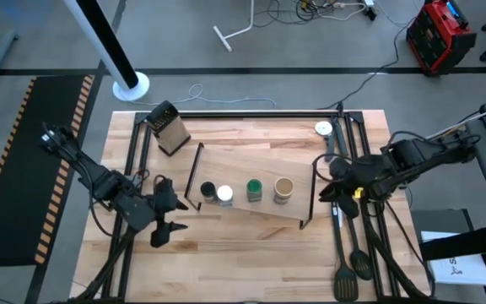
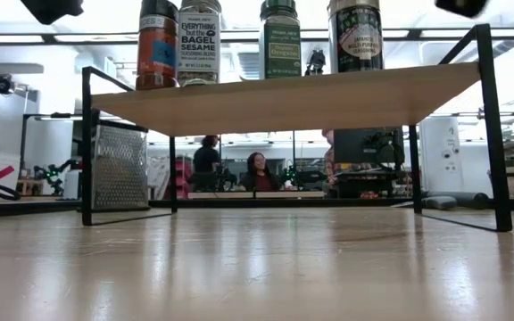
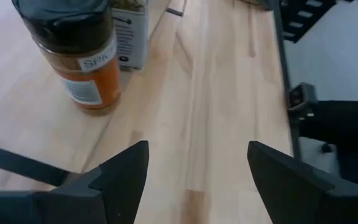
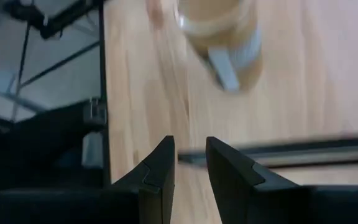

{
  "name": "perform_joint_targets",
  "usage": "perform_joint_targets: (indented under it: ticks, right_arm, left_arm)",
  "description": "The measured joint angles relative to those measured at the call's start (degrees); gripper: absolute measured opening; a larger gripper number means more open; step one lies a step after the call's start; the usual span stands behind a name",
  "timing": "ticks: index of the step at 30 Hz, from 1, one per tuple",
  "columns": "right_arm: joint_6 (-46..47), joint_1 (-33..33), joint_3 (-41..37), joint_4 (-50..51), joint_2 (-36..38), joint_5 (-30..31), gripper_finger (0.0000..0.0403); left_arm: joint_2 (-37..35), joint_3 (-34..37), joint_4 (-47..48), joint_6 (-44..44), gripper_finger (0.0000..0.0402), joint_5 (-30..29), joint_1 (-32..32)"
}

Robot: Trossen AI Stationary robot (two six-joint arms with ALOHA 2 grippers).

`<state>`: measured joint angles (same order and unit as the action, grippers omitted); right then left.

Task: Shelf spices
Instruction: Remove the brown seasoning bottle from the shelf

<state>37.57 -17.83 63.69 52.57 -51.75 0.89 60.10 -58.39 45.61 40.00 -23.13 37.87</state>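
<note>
Four jars (image 1: 245,191) are standing on the shelf (image 1: 243,160); left gripper (image 1: 169,221) is spread empty, right gripper (image 1: 332,180) clenched empty.

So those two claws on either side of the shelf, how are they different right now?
The left claw has its fingers spread apart, while the right claw has its fingers nearly together. The left claw sits off the shelf's end near the black-lidded jar; the right claw sits at the opposite end, near the tan-lidded jar. Both hold nothing, and all four jars stand on the shelf.
</note>
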Motion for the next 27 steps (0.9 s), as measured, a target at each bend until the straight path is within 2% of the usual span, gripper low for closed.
perform_joint_targets:
  ticks: [6, 14, 20, 27]
  right_arm:
    - [-6.28, -1.46, 9.8, 3.25, -7.89, 7.58, 0.0073]
    - [-14.25, -1.41, 23.03, 12.72, -20.48, 9.9, 0.0084]
    - [-16.88, -1.41, 31.85, 21.55, -28.06, 14.2, 0.0142]
    - [-19.0, -0.63, 40.82, 24.86, -33.91, 14.59, 0.0216]
  left_arm:
    - [0.52, 0.0, -0.05, -0.89, 0.0263, -2.02, 0.0]
    - [-1.06, -1.02, -0.33, -2.49, 0.0263, -5.17, 0.0]
    - [-2.07, -4.23, 2.19, -5.14, 0.0263, -7.48, 0.0]
    - [-2.68, -9.76, 8.85, -7.5, 0.0263, -13.22, 0.0]
